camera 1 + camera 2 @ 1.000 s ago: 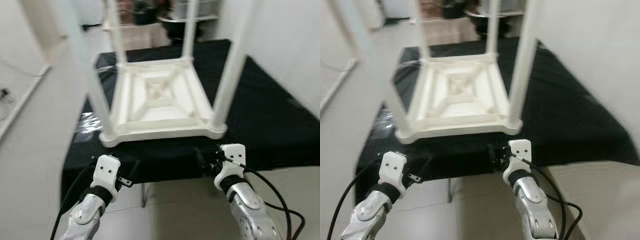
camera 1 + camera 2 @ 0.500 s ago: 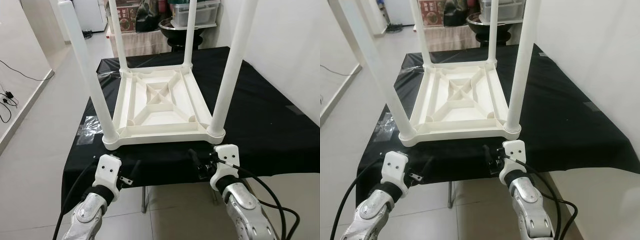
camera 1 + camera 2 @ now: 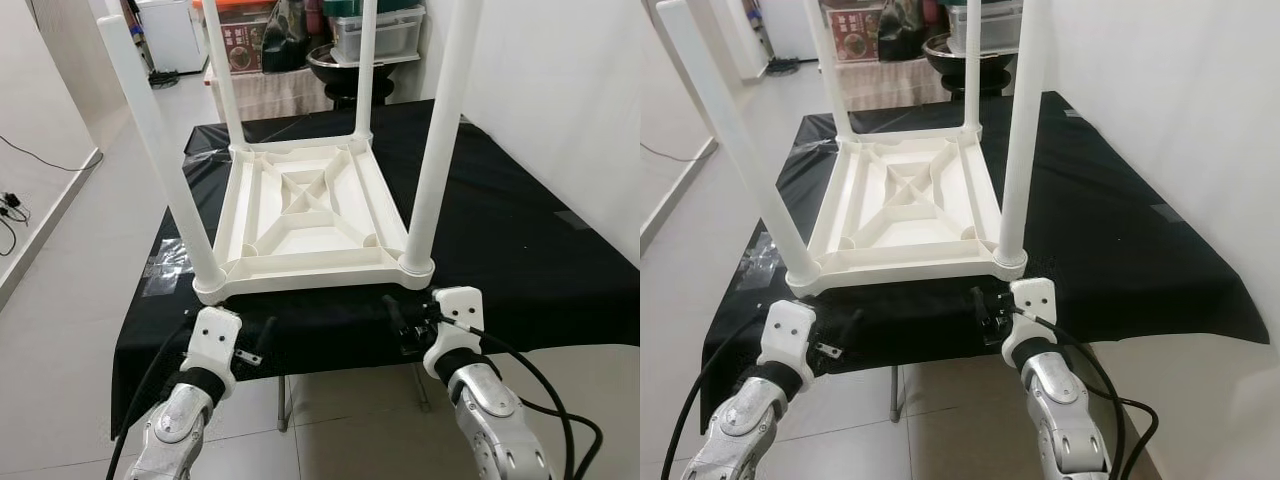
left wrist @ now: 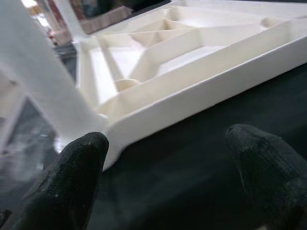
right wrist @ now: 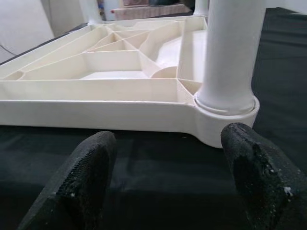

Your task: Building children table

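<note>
The white kids' table (image 3: 310, 215) is flipped upside down on the black-covered work table (image 3: 520, 250), all four legs poking up. Both grippers are parked at its 6 o'clock edge — left gripper (image 4: 168, 158) by the near-left corner, right gripper (image 5: 168, 167) by the near-right leg (image 3: 435, 150) — fingers spread wide, seemingly touching nothing.

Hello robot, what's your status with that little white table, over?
Both pincers open, left pincer and right pincer at the near edge, touching nothing. White plastic children's table upside down on black cloth, four legs up. Nothing in the way.
</note>
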`<state>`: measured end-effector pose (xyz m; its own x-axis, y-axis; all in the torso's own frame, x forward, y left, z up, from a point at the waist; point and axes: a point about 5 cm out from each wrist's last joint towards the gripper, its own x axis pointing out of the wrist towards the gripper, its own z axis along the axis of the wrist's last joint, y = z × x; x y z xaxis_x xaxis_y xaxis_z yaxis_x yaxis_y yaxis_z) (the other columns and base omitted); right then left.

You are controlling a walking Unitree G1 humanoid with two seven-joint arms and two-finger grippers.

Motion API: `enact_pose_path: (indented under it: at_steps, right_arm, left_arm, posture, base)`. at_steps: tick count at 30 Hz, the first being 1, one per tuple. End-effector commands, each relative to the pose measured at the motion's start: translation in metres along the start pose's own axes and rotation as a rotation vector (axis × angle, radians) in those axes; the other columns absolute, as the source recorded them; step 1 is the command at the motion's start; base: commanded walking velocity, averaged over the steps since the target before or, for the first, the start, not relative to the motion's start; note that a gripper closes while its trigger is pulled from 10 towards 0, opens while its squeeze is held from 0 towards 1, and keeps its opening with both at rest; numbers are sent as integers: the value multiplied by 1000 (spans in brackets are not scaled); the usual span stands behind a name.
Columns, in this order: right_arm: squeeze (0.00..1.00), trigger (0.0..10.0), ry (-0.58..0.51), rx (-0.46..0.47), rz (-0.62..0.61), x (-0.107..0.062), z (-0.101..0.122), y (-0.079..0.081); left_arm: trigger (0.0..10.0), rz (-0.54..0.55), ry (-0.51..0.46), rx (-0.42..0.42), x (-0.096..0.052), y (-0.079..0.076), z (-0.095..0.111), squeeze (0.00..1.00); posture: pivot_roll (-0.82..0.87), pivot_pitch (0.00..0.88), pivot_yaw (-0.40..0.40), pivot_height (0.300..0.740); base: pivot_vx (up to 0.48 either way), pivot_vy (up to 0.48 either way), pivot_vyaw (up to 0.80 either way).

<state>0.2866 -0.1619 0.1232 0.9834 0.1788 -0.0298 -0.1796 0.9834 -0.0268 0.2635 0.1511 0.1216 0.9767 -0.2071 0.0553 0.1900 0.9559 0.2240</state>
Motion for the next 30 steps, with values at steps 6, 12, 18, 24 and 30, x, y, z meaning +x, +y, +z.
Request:
enact_pose_path:
  at_steps: [6,12,18,24,30]
  right_arm:
    - [0,10000,7,9,10,1,-2,2]
    - [0,10000,7,14,8,1,-1,2]
    - [0,10000,7,23,10,1,-1,1]
    - [0,10000,8,27,16,2,-1,1]
    - [0,10000,8,33,19,2,0,2]
  left_arm:
    - [10000,26,-41,136,-5,2,8,0]
    - [10000,-37,-11,21,-7,-6,3,0]
    - [10000,-17,-21,-109,-7,-3,0,0]
    - [10000,-20,-14,-122,-6,-3,-1,0]
    - [10000,-34,-15,-131,-6,-3,-1,0]
  posture:
    - [-99,83,43,740]
    - [-100,90,47,740]
    - [-101,98,44,740]
    - [-104,106,45,740]
    - [-105,110,49,740]
  base:
    - [0,0,0]
    - [0,0,0]
    - [0,0,0]
    - [0,0,0]
    - [0,0,0]
